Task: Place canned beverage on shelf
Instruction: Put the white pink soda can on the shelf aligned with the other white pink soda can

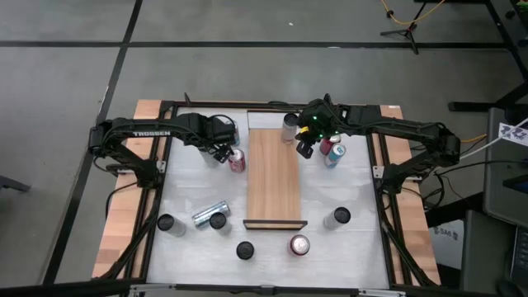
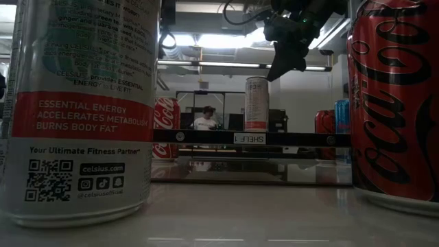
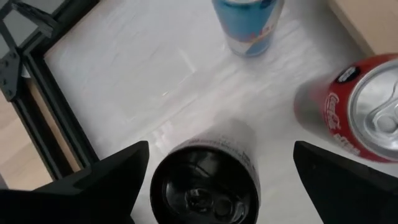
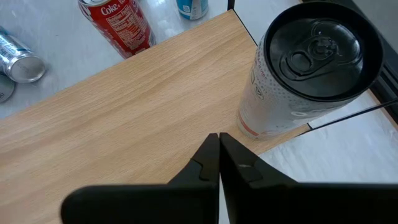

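Your right gripper (image 4: 219, 163) is closed above the shelf (image 1: 273, 186), a can (image 4: 309, 74) at its 1 o'clock; your left gripper (image 3: 214, 180) is open over a black-topped can (image 3: 205, 183).

Grey concrete floor (image 1: 247, 49) surrounds the table; ceiling lights (image 2: 206, 41) glow.

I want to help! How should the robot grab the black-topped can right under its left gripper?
Grip the black-topped can around its round side wall, coming straight down from above. It stands upright between the open left gripper fingers, so they can probably close on opposite sides. The red cola can stands nearby, so stay centered.
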Controlling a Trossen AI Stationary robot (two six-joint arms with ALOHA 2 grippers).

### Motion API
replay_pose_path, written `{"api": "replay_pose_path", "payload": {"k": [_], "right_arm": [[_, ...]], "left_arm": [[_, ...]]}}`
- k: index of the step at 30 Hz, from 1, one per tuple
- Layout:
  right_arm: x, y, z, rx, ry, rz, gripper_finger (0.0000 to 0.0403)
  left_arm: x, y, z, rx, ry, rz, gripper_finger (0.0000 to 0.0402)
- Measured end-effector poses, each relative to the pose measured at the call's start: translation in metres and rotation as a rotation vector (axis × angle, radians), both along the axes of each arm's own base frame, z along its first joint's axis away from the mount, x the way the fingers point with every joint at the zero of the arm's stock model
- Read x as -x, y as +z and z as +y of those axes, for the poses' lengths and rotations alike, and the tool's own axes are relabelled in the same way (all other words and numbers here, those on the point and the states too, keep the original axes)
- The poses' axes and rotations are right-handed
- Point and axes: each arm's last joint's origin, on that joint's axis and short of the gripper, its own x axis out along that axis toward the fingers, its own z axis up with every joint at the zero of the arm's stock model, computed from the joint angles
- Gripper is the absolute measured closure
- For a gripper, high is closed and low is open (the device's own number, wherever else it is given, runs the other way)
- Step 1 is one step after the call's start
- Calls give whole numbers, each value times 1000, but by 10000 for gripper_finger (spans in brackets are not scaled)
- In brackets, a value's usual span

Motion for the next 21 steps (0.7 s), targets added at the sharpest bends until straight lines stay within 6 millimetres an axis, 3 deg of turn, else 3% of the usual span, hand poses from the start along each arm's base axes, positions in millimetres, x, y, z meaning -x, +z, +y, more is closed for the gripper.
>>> {"api": "replay_pose_path", "payload": {"k": [9, 21], "right_arm": [[0, 0, 0, 2, 0, -4, 402], [-1, 1, -1, 17, -10, -14, 402]], "left_arm": [[-3, 0, 1, -11, -18, -30, 11], [-3, 0, 1, -12, -490, 165, 11]]}}
